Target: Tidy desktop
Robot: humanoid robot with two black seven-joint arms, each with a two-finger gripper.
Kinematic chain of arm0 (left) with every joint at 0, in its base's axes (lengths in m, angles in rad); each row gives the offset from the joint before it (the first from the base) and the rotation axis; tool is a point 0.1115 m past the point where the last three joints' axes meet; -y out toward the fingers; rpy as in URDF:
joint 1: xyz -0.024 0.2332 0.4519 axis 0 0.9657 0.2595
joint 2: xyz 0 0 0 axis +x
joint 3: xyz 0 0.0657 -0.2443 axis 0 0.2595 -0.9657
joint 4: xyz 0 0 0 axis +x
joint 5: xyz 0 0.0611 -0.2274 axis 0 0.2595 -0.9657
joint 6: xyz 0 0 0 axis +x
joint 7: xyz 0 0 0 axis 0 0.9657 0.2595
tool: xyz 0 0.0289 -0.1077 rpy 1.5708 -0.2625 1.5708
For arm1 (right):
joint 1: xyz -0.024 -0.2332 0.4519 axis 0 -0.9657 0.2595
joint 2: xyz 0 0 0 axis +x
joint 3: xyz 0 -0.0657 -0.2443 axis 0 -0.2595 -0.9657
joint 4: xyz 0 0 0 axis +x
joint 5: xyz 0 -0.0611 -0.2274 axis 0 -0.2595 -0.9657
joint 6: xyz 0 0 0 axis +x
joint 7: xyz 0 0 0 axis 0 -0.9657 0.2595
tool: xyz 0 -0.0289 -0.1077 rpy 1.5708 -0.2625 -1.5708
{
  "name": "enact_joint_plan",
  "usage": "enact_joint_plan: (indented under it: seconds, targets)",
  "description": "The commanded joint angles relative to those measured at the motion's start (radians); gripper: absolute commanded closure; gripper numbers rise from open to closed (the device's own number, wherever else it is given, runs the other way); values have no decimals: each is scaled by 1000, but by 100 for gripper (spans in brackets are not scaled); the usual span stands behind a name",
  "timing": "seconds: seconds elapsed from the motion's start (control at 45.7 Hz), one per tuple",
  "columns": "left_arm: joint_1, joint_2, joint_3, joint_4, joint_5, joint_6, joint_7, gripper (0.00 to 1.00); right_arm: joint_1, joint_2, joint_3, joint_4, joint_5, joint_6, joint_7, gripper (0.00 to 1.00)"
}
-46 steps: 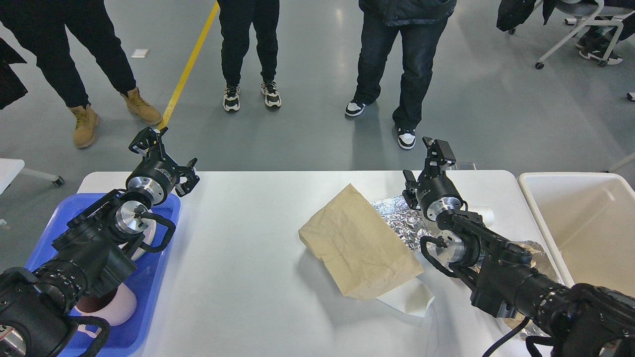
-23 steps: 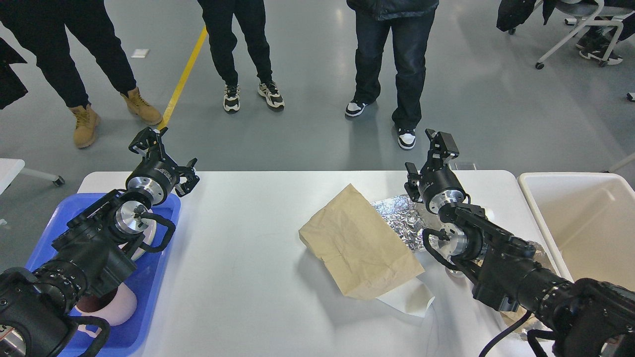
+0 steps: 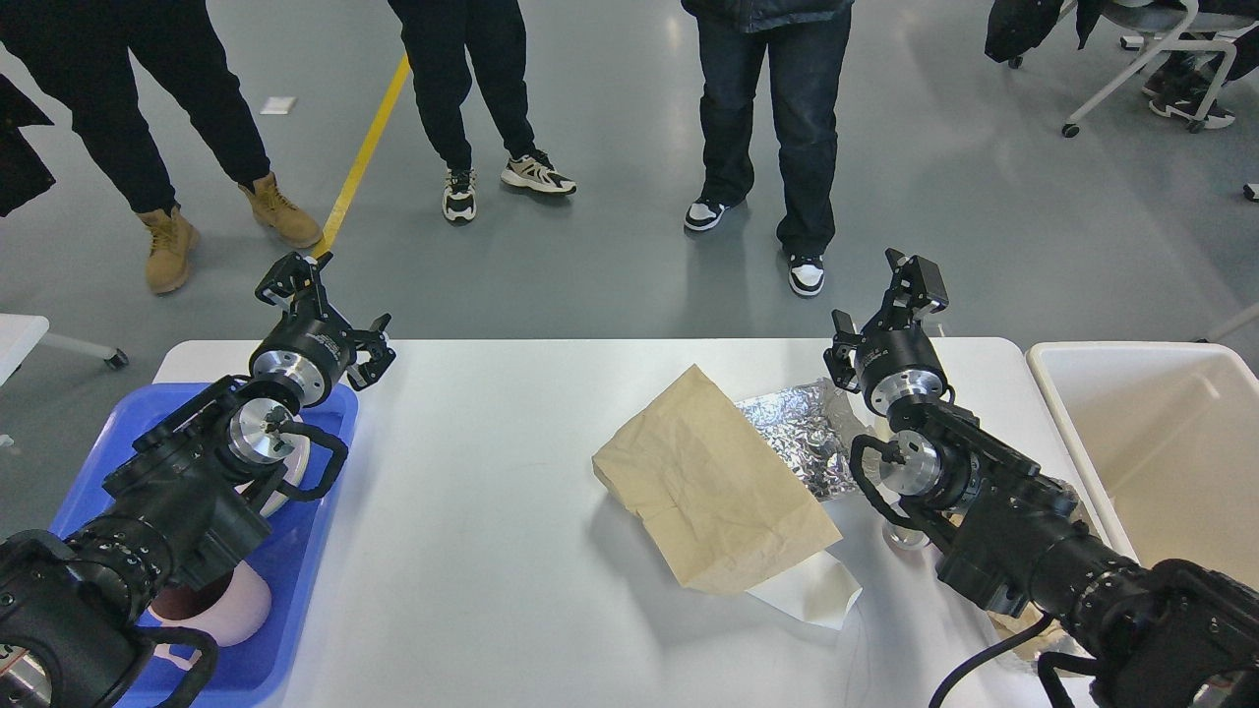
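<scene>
The desktop (image 3: 492, 551) is a large white tabletop with rounded corners. On its right half lies a crumpled brown paper bag (image 3: 713, 482), with a sheet of silver foil (image 3: 802, 433) just behind it and a white paper (image 3: 816, 590) sticking out from under its near corner. My right gripper (image 3: 880, 310) hangs open and empty above the far table edge, to the right of the foil. Over the far left corner, my left gripper (image 3: 334, 310) is also open and holds nothing.
A blue tray (image 3: 305, 551) sits at the left edge under my left arm and holds a pale cup (image 3: 231, 605) on its side. A deep cream bin (image 3: 1170, 442) stands off the right end. Three people stand beyond the far edge.
My right gripper has swung to the right, away from above the foil, staying open. The left arm has not moved. The people behind have shifted their feet.
</scene>
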Motion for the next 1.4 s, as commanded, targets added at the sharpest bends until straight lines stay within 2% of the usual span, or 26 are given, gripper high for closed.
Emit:
enact_joint_plan:
  seconds: [0.0, 0.263, 0.416, 0.504, 0.701, 0.832, 0.92, 0.942, 0.985, 1.007, 1.139, 1.248, 1.379]
  targets:
    - [0, 0, 1, -1, 0, 0, 0, 3, 7, -3, -3, 3, 0, 4, 2, 0]
    - [0, 0, -1, 1, 0, 0, 0, 3, 62, -72, 6, 10, 0, 2, 4, 0]
    - [0, 0, 1, 1, -2, 0, 0, 3, 107, -158, -71, 20, -14, 26, -1, 0]
    - [0, 0, 1, -1, 0, 0, 0, 3, 162, -240, -219, 45, -17, 101, -3, 0]
    - [0, 0, 1, -1, 0, 0, 0, 3, 371, -372, -718, 88, -14, 352, -9, 0]
    - [0, 0, -1, -1, 0, 0, 0, 3, 498, -384, -1031, 100, -14, 390, -27, 0]
    - [0, 0, -1, -1, 0, 0, 0, 3, 585, -381, -1216, 111, -14, 416, -67, 0]
    - [0, 0, -1, -1, 0, 0, 0, 3, 628, -376, -1303, 117, -14, 448, -100, 0]
    - [0, 0, -1, -1, 0, 0, 0, 3, 668, -370, -1375, 122, -14, 479, -134, 0]
    - [0, 0, -1, -1, 0, 0, 0, 3, 705, -353, -1442, 126, -14, 517, -174, 0]
    - [0, 0, -1, -1, 0, 0, 0, 3, 800, -263, -1677, 151, -11, 637, -295, 0]
    - [0, 0, -1, -1, 0, 0, 0, 3, 903, -188, -1907, 235, -8, 718, -309, 0]
    - [0, 0, 1, 1, 0, 0, 0, 3, 1043, -152, -2039, 388, -5, 751, -308, 0]
